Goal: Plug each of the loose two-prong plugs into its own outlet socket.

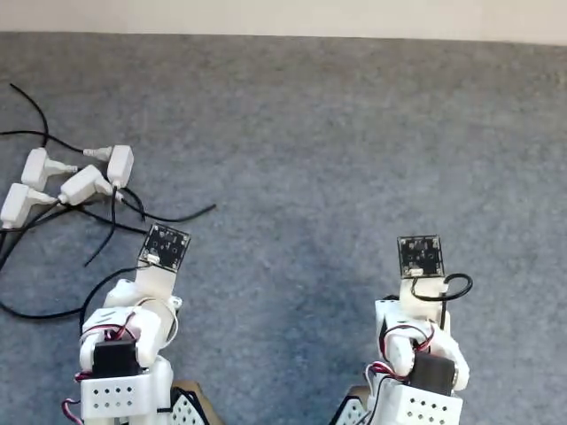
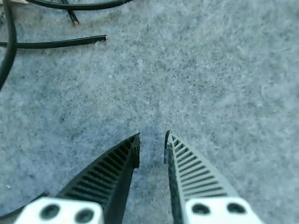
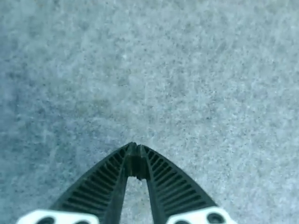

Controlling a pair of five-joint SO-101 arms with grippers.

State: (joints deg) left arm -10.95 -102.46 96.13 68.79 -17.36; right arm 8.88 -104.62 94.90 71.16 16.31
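though near left end effector (image 2: 152, 135), plugs (image 1: 84, 184) lie apart, untouched.

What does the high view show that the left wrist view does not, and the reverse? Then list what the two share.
From the high view: four white connectors clustered ahead of the left arm, toward the table's left edge, and the right arm beside it. From the left wrist view: the left gripper, its fingertips slightly apart over bare carpet, and the copper-coloured tips of the cut cable ends. In both: the grey carpet and the black cables.
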